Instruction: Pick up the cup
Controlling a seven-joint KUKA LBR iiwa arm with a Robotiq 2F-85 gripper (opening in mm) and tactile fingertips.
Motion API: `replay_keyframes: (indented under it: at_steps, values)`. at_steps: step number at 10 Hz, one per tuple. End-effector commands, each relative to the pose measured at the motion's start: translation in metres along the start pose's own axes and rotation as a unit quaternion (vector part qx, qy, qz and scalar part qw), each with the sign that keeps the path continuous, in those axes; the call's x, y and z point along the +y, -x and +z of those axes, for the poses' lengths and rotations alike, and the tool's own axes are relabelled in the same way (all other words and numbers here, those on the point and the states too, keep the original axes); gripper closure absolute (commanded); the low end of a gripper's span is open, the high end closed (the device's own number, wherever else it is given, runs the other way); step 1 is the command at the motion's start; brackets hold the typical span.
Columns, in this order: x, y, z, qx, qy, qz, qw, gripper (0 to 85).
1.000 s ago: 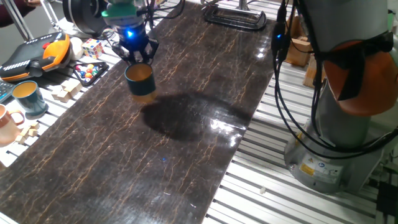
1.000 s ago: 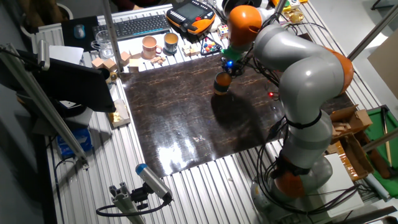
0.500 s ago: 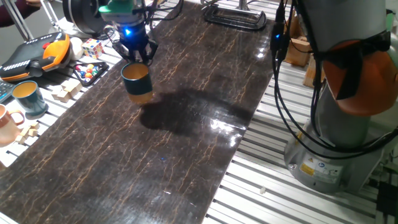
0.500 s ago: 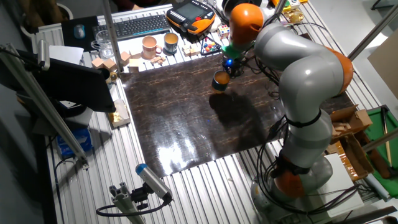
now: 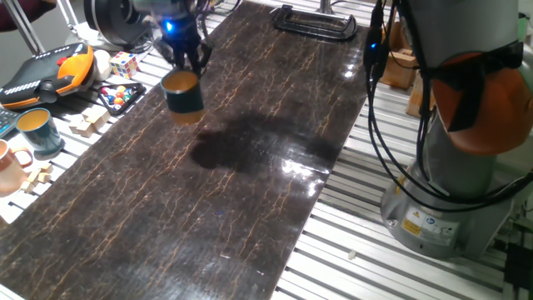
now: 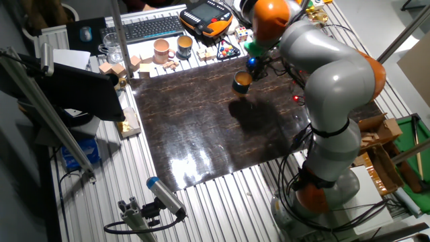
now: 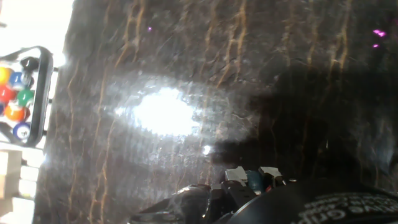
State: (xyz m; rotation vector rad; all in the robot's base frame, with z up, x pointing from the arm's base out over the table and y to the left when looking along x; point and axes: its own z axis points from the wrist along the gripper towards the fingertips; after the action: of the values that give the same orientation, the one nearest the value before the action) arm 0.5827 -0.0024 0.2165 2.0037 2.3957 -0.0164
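Note:
The cup (image 5: 183,92), dark teal-blue with an orange band at its base, hangs a little above the dark marbled tabletop (image 5: 250,200) near its far left side. My gripper (image 5: 185,63) comes down from above and is shut on the cup's handle. In the other fixed view the cup (image 6: 242,82) sits under the gripper (image 6: 250,68), with its shadow apart from it on the table. The hand view shows tabletop glare and finger parts (image 7: 249,180) along the bottom edge; the cup cannot be made out there.
Left of the table lie a lighter teal mug (image 5: 37,129), a pinkish mug (image 5: 8,162), wooden blocks (image 5: 87,121), a tray of coloured balls (image 5: 121,96), a puzzle cube (image 5: 125,62) and an orange pendant (image 5: 50,71). A black clamp (image 5: 312,21) sits at the far end.
The gripper has risen and drifted slightly toward the far left with the cup in it. The cup now hangs clear of the tabletop.

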Motion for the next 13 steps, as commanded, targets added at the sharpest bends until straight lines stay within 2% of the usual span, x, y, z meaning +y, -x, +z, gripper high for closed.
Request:
replay_keyframes:
  at_steps: [1, 2, 4, 13]
  values:
    - [-0.001, -0.001, -0.003, -0.005, 0.0, 0.095, 0.996, 84.0]
    - [-0.002, -0.003, -0.01, -0.014, -0.001, 0.102, 0.995, 84.0]
    - [-0.005, -0.006, -0.021, -0.02, -0.006, 0.108, 0.994, 84.0]
    - [-0.026, -0.01, -0.042, -0.013, -0.005, 0.107, 0.994, 84.0]
